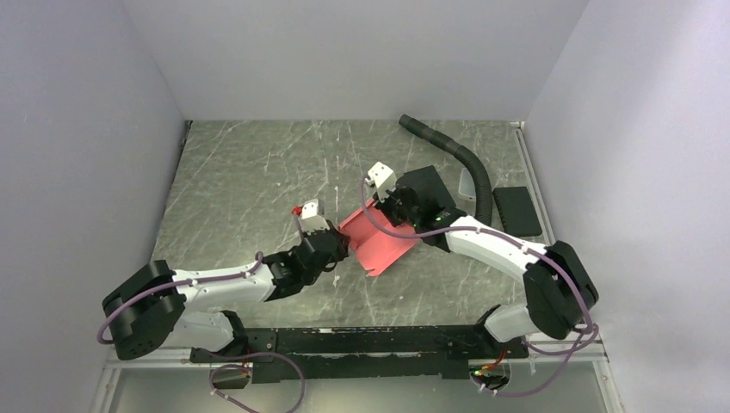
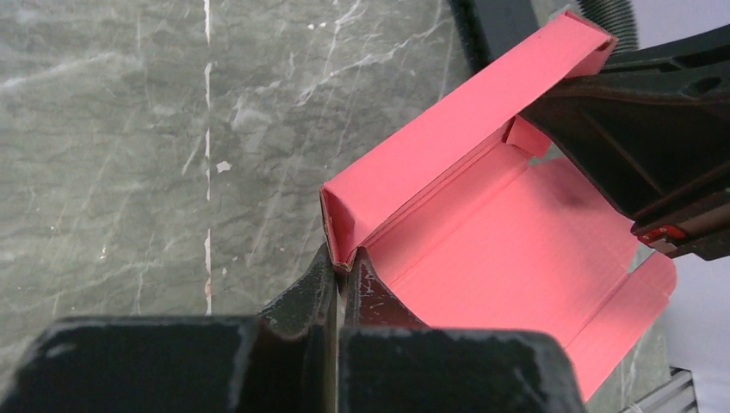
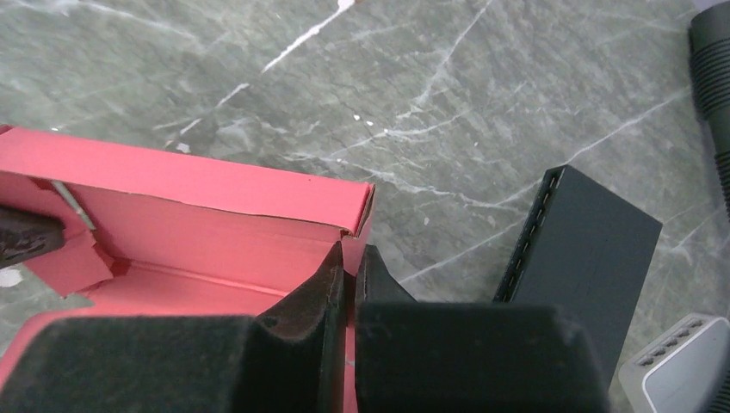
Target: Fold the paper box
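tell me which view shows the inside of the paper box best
The left wrist view: the paper box shows its raised folded wall, open floor and edge flap. The top external view shows it small and flat-looking. The right wrist view shows only one wall and a strip of floor.

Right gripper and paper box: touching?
Touching. Right wrist view: right gripper pinches the paper box wall at its corner, jaws shut on it.

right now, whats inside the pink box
Nothing loose shows inside the paper box: only its bare pink floor and a small folded tab at one corner. The corners pinched by the left gripper and right gripper are hidden.
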`<state>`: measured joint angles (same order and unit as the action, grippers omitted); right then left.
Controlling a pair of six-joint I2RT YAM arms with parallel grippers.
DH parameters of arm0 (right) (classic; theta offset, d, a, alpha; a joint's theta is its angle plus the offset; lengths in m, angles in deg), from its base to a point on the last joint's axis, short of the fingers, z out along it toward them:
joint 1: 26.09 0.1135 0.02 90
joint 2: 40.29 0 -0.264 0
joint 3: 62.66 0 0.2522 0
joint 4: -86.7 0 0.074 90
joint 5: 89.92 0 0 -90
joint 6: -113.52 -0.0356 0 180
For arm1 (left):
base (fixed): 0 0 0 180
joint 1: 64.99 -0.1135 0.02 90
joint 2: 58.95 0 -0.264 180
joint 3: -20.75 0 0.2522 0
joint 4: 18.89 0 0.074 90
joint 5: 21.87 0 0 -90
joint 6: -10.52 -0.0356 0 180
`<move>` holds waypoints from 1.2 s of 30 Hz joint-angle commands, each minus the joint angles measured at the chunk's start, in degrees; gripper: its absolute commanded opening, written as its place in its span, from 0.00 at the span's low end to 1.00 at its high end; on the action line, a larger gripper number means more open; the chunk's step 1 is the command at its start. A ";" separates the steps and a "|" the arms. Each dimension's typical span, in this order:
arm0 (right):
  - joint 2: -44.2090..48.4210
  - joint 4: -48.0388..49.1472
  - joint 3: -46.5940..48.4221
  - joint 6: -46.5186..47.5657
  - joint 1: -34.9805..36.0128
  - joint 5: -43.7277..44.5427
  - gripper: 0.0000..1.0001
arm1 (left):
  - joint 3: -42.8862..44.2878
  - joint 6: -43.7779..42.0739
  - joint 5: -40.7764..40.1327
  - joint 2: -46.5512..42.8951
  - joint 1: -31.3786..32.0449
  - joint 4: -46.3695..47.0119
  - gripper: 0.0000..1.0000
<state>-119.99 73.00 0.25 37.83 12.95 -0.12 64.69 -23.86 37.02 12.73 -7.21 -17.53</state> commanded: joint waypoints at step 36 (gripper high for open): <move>-9.50 -5.19 3.16 -2.66 -0.31 -9.64 0.25 | 7.98 13.20 -10.14 11.73 -1.38 -20.45 0.00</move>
<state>-129.15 64.23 4.21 37.74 13.67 -9.02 71.48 -10.09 31.47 23.33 -8.39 -37.07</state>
